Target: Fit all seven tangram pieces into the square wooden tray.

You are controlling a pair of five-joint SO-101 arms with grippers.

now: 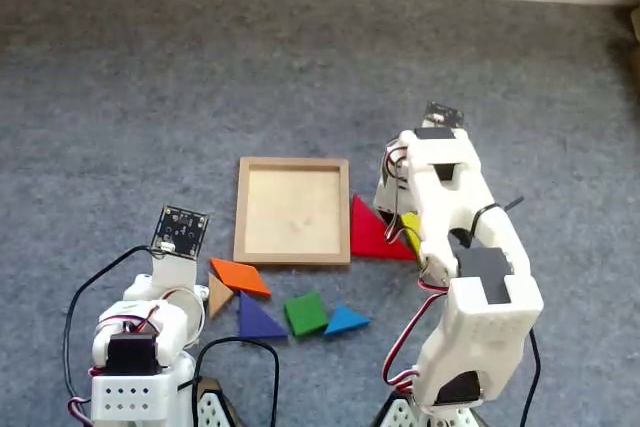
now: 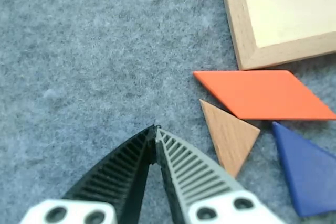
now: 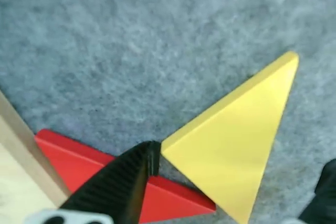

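The square wooden tray (image 1: pixel 243 209) lies empty at the table's centre. A red triangle (image 1: pixel 370 232) lies against its right side, with a yellow triangle (image 1: pixel 410 226) beside it under my right arm (image 1: pixel 450 207). My right gripper (image 3: pixel 236 174) is open low over the yellow triangle (image 3: pixel 236 135), one fingertip (image 3: pixel 147 156) at its corner above the red triangle (image 3: pixel 73 161). In front of the tray lie an orange parallelogram (image 1: pixel 240 276), a wood-coloured triangle (image 1: pixel 219 294), a dark blue triangle (image 1: pixel 257 318), a green square (image 1: pixel 305 313) and a light blue triangle (image 1: pixel 347 320). My left gripper (image 2: pixel 156 131) is shut over bare carpet beside the wood-coloured triangle (image 2: pixel 229 136).
Grey carpet covers the table, with open room behind and to the left of the tray. A tray corner (image 2: pixel 245 51) and the orange parallelogram (image 2: pixel 262 94) lie close ahead of my left gripper. A black cable (image 1: pixel 240 347) loops near the front edge.
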